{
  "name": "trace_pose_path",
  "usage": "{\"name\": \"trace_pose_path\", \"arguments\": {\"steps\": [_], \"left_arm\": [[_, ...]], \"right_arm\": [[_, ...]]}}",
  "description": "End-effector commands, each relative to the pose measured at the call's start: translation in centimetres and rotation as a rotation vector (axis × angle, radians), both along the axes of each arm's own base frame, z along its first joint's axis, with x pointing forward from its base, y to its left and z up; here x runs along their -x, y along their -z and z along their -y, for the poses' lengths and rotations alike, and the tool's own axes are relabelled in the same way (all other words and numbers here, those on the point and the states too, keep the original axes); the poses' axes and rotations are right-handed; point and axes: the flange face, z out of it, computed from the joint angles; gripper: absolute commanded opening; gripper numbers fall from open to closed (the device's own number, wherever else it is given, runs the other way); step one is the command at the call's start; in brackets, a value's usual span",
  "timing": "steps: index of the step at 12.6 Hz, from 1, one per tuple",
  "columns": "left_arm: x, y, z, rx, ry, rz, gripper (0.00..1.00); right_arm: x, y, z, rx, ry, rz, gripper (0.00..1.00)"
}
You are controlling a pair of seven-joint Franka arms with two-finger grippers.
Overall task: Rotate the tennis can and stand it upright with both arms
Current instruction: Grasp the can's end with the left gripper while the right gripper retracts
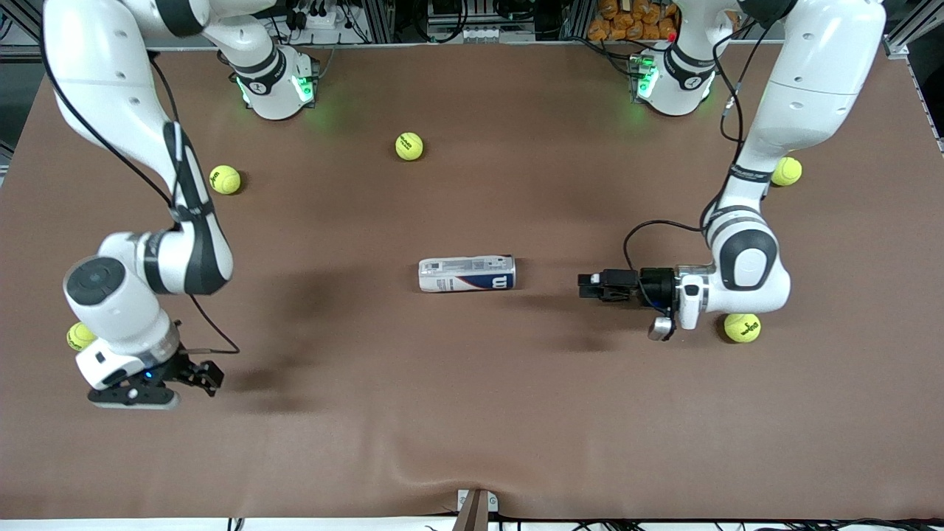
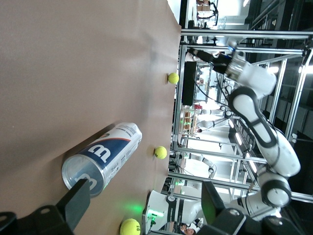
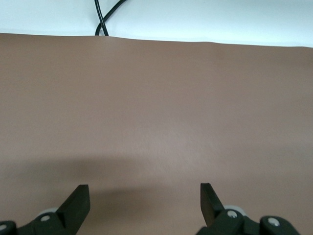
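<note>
The tennis can (image 1: pixel 467 273) lies on its side at the middle of the brown table, white and navy label up. My left gripper (image 1: pixel 590 285) is open and turned sideways, well above the table off the can's end toward the left arm's end, a gap apart. In the left wrist view the can (image 2: pixel 102 159) lies just ahead of the open left gripper (image 2: pixel 144 196), touching neither finger. My right gripper (image 1: pixel 203 374) is open and empty over the table toward the right arm's end, well away from the can. The right wrist view shows the open right gripper (image 3: pixel 143 196) over bare table.
Several yellow-green tennis balls lie loose: one (image 1: pixel 409 146) between the bases, one (image 1: pixel 225 179) and one (image 1: pixel 80 336) toward the right arm's end, one (image 1: pixel 786 171) and one (image 1: pixel 742 327) by the left arm. The table's front edge (image 1: pixel 472 509) is nearest the front camera.
</note>
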Motion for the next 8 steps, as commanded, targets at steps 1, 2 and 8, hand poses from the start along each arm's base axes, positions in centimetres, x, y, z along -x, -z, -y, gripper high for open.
{"name": "trace_pose_path", "arguments": {"steps": [1,2,8], "left_arm": [[0.7,1.5,1.9,0.035,-0.052,-0.009,1.0],[1.0,1.7,3.1,0.04,-0.056,-0.016,1.0],[2.6,5.7,7.9,0.011,-0.118,-0.045,1.0]], "right_arm": [[5.3,-4.7,0.6,-0.047,0.025,-0.043,1.0],[6.1,-6.6,1.2,-0.051,0.045,-0.099,1.0],[10.4,-17.4,3.8,-0.075,0.112,-0.297,1.0]]}}
